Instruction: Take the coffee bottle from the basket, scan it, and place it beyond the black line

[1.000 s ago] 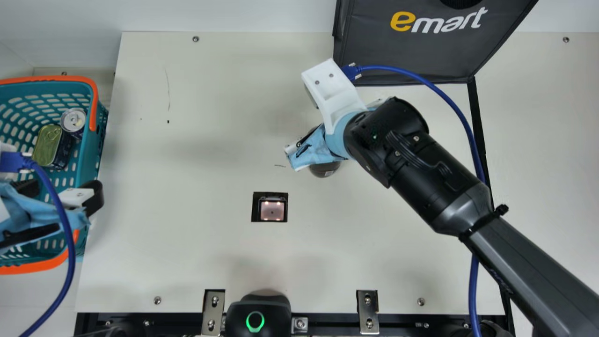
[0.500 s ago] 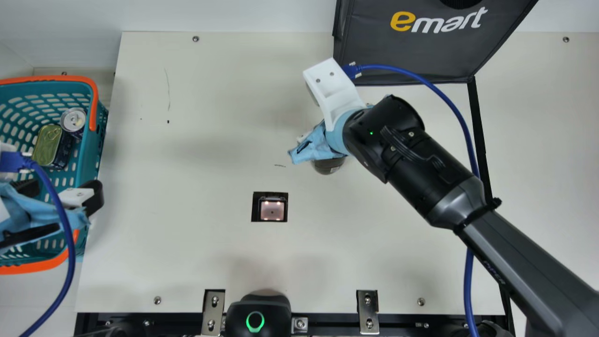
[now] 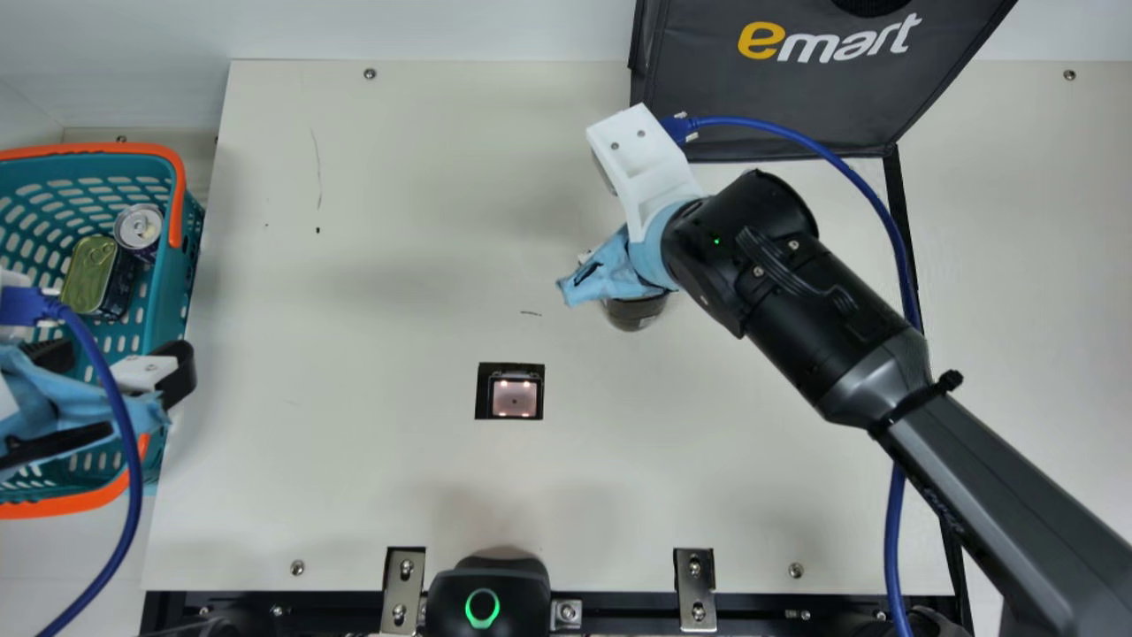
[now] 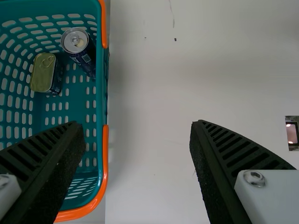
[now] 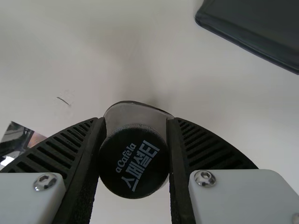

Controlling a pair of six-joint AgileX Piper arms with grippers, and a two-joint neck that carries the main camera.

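Main view: basket (image 3: 170, 305) holds can (image 3: 139, 227) and tin (image 3: 89, 275).

I find myself at a mock shop checkout: a shopping basket (image 3: 179, 296) holding cans (image 3: 139, 227), a lit scanner window (image 3: 514, 398) in my table (image 3: 354, 372), a dark bag (image 3: 769, 102) beyond.

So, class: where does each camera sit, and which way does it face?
Main view: on the neck, facing down at the table; left arm and right arm show.
Left wrist view: on that wrist, facing down at basket and table; own open fingers show.
Right wrist view: on that wrist, facing down onto the bottle; own fingers grip it.
Main and left wrist views share the basket and scanner window.
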